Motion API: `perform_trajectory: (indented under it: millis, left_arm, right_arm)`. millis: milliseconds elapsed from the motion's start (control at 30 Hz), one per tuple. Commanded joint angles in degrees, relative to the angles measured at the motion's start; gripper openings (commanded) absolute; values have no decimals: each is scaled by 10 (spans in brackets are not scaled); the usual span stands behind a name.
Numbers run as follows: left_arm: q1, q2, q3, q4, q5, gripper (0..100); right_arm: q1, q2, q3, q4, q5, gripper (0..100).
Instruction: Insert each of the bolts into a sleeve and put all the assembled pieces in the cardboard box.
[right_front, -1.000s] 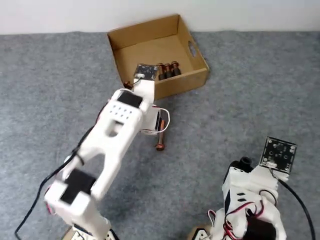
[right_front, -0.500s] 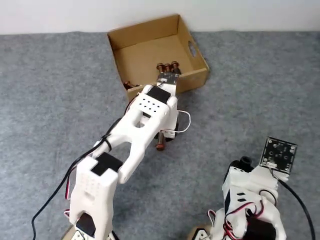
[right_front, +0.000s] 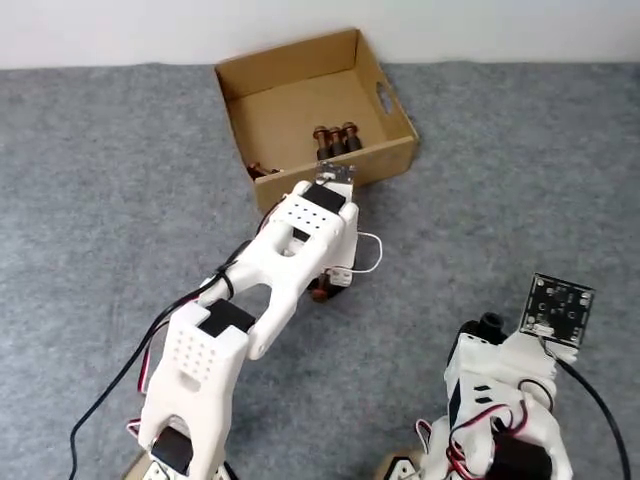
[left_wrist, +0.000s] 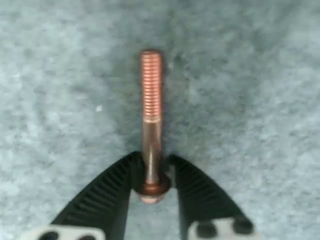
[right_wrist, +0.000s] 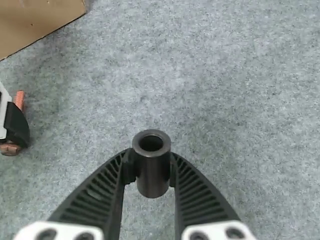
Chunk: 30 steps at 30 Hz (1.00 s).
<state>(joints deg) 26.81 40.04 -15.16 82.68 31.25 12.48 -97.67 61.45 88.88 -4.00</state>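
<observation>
Copper bolt (left_wrist: 151, 115), black sleeve (right_wrist: 151, 162): one each.

Coppery metal bolt (left_wrist: 151, 115), matt sleeve (right_wrist: 152, 176)

My white left arm (right_front: 285, 250) swings off the brown cardboard box (right_front: 385, 160) and sinks toward the grey carpet (right_front: 500, 200); my left gripper (left_wrist: 151, 172) now clamps the copper-coloured threaded bolt (left_wrist: 151, 100) near its head.
</observation>
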Motion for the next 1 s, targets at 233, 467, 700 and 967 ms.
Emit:
perform_trajectory:
  millis: [233, 467, 700, 967]
  left_arm:
    - [-10, 2, -131, 166, 130, 4]
    - [-60, -65, -145, 178, 184, 4]
    - [-133, -216, -51, 178, 187, 4]
    - [-200, -370, 108, 143, 210, 4]
  right_arm:
    - [3, -2, -3, -14, -5, 8]
    - [3, -2, -3, -14, -5, 8]
    - [3, -2, -3, -14, -5, 8]
    - [3, -2, -3, -14, -5, 8]
